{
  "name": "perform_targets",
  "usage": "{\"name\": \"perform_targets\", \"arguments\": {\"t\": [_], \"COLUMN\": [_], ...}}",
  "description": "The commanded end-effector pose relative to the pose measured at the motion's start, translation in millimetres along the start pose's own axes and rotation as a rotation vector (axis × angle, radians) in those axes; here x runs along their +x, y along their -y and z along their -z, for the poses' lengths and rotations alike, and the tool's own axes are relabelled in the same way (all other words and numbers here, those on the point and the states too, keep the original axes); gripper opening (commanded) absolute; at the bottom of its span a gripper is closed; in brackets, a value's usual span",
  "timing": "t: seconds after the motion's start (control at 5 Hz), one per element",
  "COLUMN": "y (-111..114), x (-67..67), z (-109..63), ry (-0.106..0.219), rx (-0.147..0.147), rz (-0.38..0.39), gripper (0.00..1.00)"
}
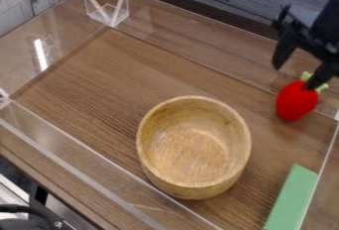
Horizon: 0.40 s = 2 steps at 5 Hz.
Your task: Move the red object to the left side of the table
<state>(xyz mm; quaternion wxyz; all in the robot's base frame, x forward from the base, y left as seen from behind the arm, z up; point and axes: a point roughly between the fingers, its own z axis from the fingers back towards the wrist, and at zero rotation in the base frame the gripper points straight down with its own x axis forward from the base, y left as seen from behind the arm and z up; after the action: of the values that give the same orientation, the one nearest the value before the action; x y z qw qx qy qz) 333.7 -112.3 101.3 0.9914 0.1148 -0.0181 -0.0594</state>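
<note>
The red object [296, 100], a small glossy toy strawberry with a green leafy top, lies on the table [119, 85] at its right edge. My black gripper [304, 63] hangs just above it and slightly behind, pointing down. Its two fingers stand apart, so it is open, and nothing sits between them. One finger [282, 56] shows to the left of the strawberry's top, the other [324, 70] close beside the green leaves. The gripper does not hold the strawberry.
A round wooden bowl [195, 145] sits at the front middle. A flat green block [292, 200] lies at the front right corner. Low clear acrylic walls [54, 36] ring the table, and a clear bracket [106, 8] stands at the back left.
</note>
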Motion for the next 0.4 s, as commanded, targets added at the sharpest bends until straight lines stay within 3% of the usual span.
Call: {"name": "perform_targets", "arguments": {"t": [0.0,0.2], "y": [1,6], "x": [4.8,6.2], "z": [-3.4,7.9], "ry": [0.039,0.035], "rx": [-0.019,-0.025], "rz": [0.016,0.049], "gripper": [1.0,1.0]}}
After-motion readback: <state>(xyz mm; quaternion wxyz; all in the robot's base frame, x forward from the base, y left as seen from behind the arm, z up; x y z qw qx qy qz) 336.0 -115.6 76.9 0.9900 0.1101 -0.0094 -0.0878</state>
